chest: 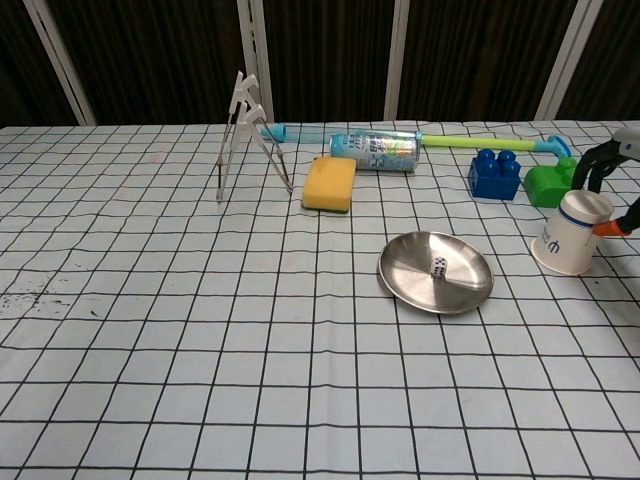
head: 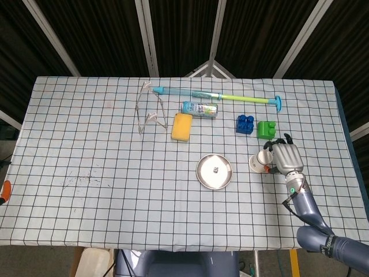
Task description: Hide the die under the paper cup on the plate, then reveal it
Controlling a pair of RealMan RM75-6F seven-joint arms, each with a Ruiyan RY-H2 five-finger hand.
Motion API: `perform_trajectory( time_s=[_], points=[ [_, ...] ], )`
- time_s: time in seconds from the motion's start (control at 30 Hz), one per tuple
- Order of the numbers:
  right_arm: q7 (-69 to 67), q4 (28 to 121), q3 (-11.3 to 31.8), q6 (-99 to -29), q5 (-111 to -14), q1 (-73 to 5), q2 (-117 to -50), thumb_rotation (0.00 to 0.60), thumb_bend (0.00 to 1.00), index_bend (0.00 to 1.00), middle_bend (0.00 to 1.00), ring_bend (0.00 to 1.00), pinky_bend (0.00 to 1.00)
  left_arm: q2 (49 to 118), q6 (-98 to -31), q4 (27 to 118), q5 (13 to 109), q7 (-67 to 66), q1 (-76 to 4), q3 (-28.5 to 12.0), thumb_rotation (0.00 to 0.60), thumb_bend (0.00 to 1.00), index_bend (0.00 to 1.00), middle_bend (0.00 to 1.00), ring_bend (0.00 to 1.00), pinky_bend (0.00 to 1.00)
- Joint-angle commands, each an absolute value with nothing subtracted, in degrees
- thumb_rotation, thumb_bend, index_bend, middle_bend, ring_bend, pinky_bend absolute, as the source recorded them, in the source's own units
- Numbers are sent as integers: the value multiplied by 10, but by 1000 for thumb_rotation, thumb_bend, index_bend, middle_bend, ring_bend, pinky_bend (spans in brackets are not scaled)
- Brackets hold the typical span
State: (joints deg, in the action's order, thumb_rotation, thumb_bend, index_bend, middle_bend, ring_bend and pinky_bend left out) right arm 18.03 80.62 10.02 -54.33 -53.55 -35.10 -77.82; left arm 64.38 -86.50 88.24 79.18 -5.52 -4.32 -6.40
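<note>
Your right hand (head: 285,157) sits at the right side of the table, its fingers (chest: 598,162) curled round the paper cup (chest: 571,232) from the far side and a thumb tip showing at the cup's right. The cup stands upside down on the checked cloth (head: 86,144), rim down. Whether the fingers actually press the cup or only cage it, you cannot tell from either view. Your left hand shows only its thumb tip, at the left edge of the head view.

From the hand, the cup is at 9 o'clock, right against it. Further out at 9 o'clock, well apart from the cup, lies the steel plate (head: 205,177) with the die (chest: 438,266) resting uncovered near its middle.

At 12 o'clock from the hand, near it, is the green block (head: 266,129), with the blue block (head: 245,124) just to its left.
</note>
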Motion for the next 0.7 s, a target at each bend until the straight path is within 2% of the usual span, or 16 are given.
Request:
perform_trajectory(
  time_s=[0.03,0.53,0.7],
  points=[
    [185,807,100,-539,-531,-353,-778,600,239,370,405,225,0,644,-865,883,791,-55,-43,-64,600,697,261,0,0,118],
    [204,821,100,-539,-528,-362,-777,600,239,370,366,212,0,643,-864,885,788,-57,-43,-65,600,696,269,0,0,118],
    [211,827,99,-541,-528,-363,-776,600,276,411,366,212,0,642,-865,885,788,-55,-42,-65,600,697,270,0,0,118]
  ],
)
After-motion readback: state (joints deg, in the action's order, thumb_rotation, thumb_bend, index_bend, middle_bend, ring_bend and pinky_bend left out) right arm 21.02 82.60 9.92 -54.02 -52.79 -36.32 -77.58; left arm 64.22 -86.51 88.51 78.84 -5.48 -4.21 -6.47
